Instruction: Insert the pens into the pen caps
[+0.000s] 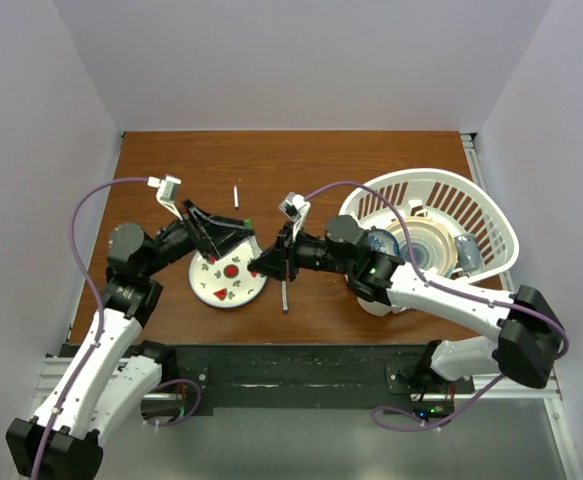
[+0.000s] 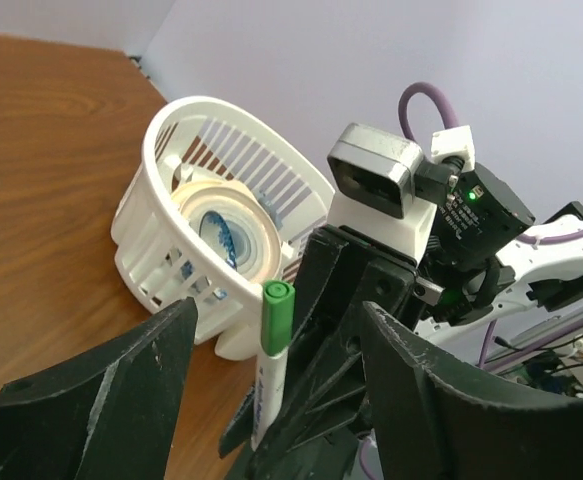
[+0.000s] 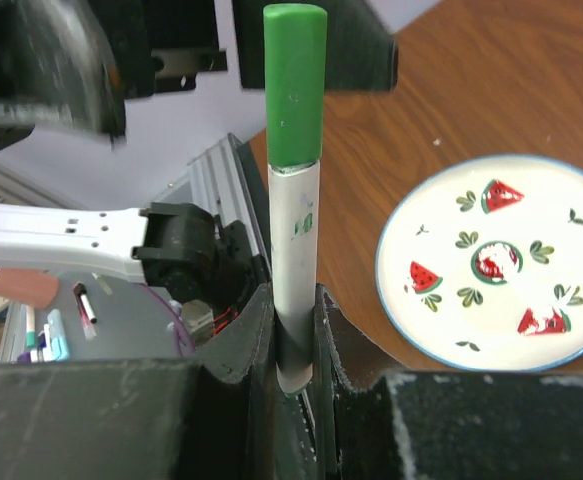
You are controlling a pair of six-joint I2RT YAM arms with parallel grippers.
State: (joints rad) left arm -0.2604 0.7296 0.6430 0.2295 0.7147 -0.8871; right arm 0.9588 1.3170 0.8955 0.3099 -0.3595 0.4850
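My right gripper [image 3: 296,305] is shut on a white pen [image 3: 296,240] with a green cap [image 3: 294,85] on its tip. The capped pen stands upright between the fingers. My left gripper [image 2: 277,330] is open, and the capped pen [image 2: 271,350] stands between its jaws without touching them. In the top view the two grippers, left [image 1: 233,243] and right [image 1: 263,264], meet above the plate's right edge. A second white pen [image 1: 236,195] lies on the table further back. A darker pen [image 1: 284,296] lies just in front of the right gripper.
A round white plate [image 1: 205,290] with red melon marks lies under the left gripper and shows in the right wrist view [image 3: 571,262]. A white slatted basket [image 1: 494,215] holding dishes stands at the right and shows in the left wrist view [image 2: 161,150].
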